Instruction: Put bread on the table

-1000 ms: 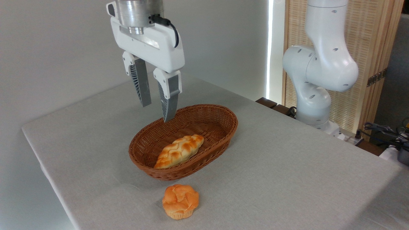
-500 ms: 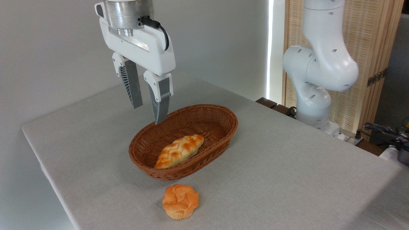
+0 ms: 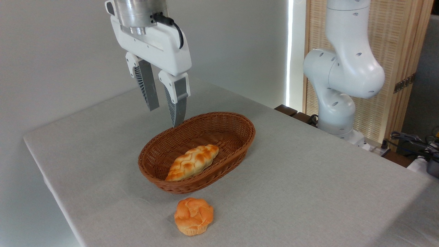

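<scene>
Above table [image 3: 308,192], gripper [image 3: 165,116] agape, empty

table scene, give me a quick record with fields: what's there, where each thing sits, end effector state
bun: on the table, in front of the basket, apart from it
basket: brown wicker oval, mid-table
braided loaf: lying inside the basket
end effector: in the air above the basket's far left rim, fingers apart, holding nothing
arm base: at the table's far right edge
task state: bun already rests on the table
</scene>
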